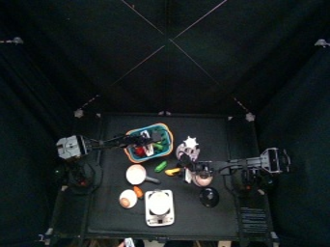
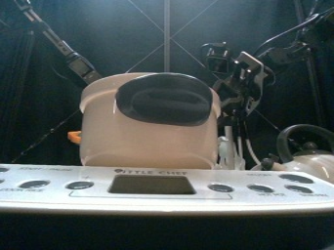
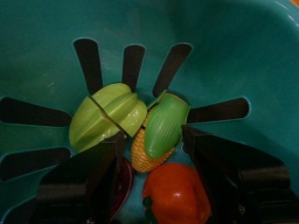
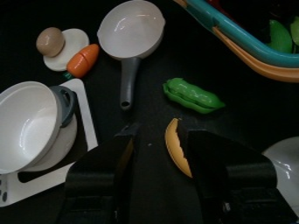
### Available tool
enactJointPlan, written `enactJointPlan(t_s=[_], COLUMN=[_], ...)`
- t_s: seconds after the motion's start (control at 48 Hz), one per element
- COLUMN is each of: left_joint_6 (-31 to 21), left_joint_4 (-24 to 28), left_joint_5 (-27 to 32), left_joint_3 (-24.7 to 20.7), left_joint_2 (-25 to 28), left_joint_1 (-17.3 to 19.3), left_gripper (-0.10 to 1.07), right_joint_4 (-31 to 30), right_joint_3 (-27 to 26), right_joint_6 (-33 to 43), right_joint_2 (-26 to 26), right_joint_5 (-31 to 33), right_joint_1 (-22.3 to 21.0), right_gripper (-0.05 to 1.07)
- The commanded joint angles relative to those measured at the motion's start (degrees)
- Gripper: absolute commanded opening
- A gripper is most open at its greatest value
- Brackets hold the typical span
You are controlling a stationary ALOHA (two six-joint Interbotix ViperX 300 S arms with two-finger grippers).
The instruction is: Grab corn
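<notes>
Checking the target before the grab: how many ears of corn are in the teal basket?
1: a yellow corn cob in green husk between the open left gripper jaws in the teal slotted basket. Others may be hidden.

Two black jointed arms are seen; the left pincer (image 3: 149, 188) and right pincer (image 4: 158, 175) are formed of broad, flat, matte black jaws.

One line of lettering shows most clearly. It runs in small dark capitals along the white panel of the toy cooktop (image 2: 156, 181) that fills the foreground of the front view, just above the cooktop's dark display window. It seems to read "LITTLE CHEF", though the letters are too small to be sure. The round buttons on either side of the window carry tiny marks that cannot be read. Nothing else in any view bears legible text.
</notes>
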Motion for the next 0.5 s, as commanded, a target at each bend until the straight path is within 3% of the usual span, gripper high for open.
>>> enactJointPlan(t_s=[0.0,0.188,0.354,0.479], left_joint_6=[0.0,0.2,1.2,1.5], left_joint_4=[0.3,1.8,8.9,8.9], left_joint_5=[0.1,0.7,0.8,1.1], left_joint_3=[-0.5,-0.5,-0.6,-0.6], left_joint_2=[-2.6,-4.0,-3.0,-2.4], left_joint_1=[0.2,0.7,0.7,0.5], left_gripper=[0.90,0.90,0.90,0.90], right_joint_4=[0.1,0.1,0.0,0.1], right_joint_3=[-0.5,-0.6,-0.7,-0.8], right_joint_6=[0.1,0.1,0.1,0.1], right_joint_2=[-1.0,-0.8,-0.7,-0.5], right_joint_5=[-0.5,-0.5,-0.6,-0.6], right_joint_1=[-0.2,-0.2,-0.2,-0.1], right_gripper=[0.78,0.78,0.78,0.78])
